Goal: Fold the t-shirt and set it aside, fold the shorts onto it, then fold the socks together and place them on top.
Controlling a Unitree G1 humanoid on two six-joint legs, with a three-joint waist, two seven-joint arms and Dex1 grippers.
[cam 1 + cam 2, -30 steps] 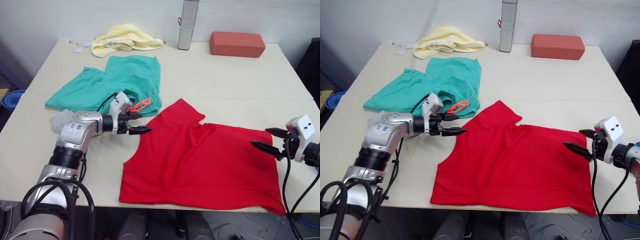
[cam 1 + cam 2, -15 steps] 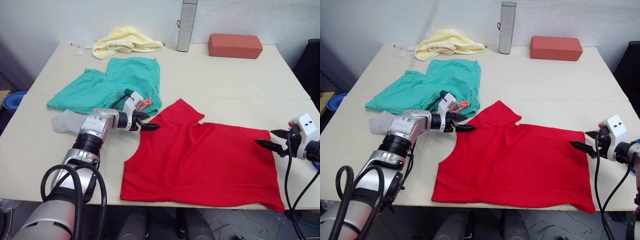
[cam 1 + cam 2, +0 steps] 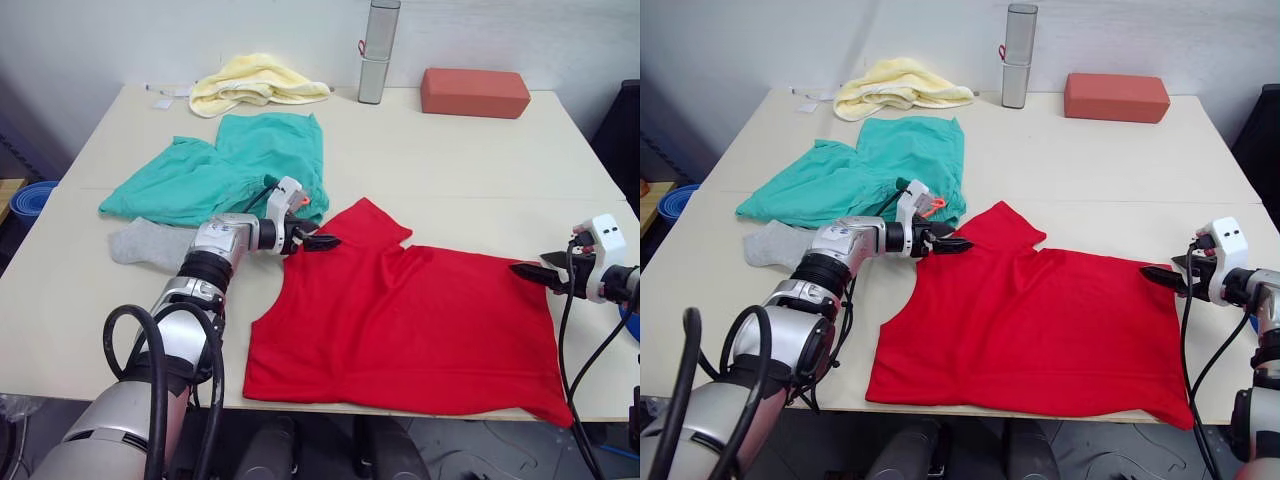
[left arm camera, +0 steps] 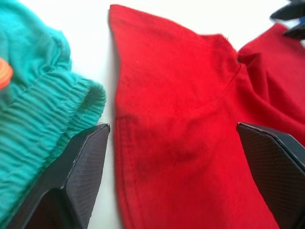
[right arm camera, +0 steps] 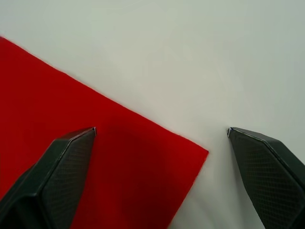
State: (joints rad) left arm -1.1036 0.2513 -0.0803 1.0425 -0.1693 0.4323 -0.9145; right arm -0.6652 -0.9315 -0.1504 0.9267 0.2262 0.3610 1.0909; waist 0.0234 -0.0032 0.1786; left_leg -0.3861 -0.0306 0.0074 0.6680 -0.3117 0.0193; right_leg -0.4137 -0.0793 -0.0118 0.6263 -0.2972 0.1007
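Teal-green soft shorts with an orange drawstring crowd my left gripper at nine o'clock, a light grey knit sock beyond, a crumpled pale yellow towel far back. Both arms reach low and level, jaws spread wide. The bright red cotton t-shirt lies flat between them: its sleeve under my left fingers, its corner under my right gripper.

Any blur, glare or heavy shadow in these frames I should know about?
Left wrist view: the fingers and the shorts' waistband are soft, the t-shirt sharper further out. Right wrist view: the shirt corner is crisp, its fingers slightly soft. Head views: even light, no glare on the table, faint shadows only.
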